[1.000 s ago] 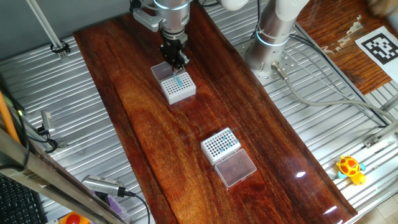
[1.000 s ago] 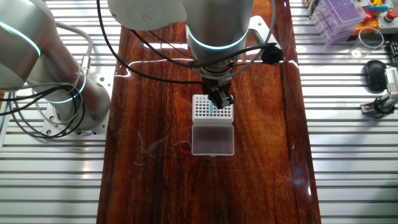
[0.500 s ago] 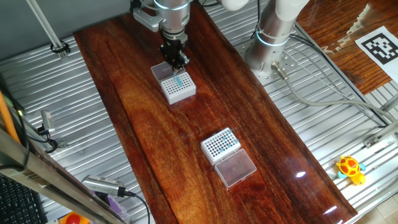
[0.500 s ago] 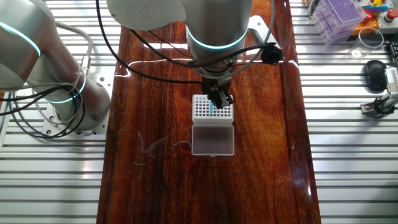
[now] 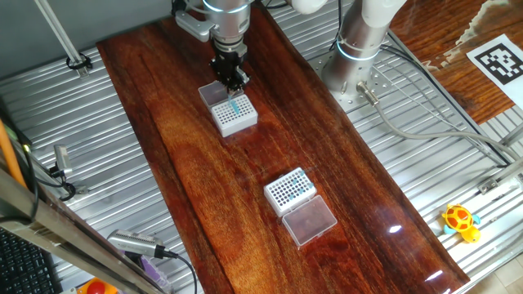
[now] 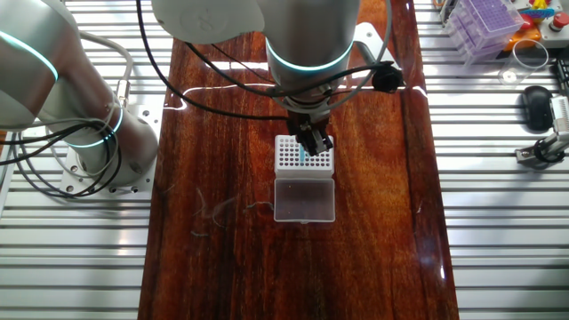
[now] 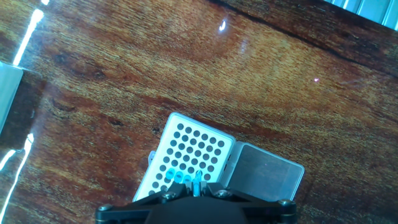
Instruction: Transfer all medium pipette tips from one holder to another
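At the rack's (image 5: 234,115) twelve o'clock edge my gripper (image 5: 232,79) hasn't moved in the last second. Medium pipette tips (image 5: 235,107) sit in that rack; I cannot tell whether the jaws hold one. At five o'clock, the second rack (image 5: 290,189) waits.

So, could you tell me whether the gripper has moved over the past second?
No. The gripper hangs at the same spot over the white rack, whose teal tips sit unchanged.
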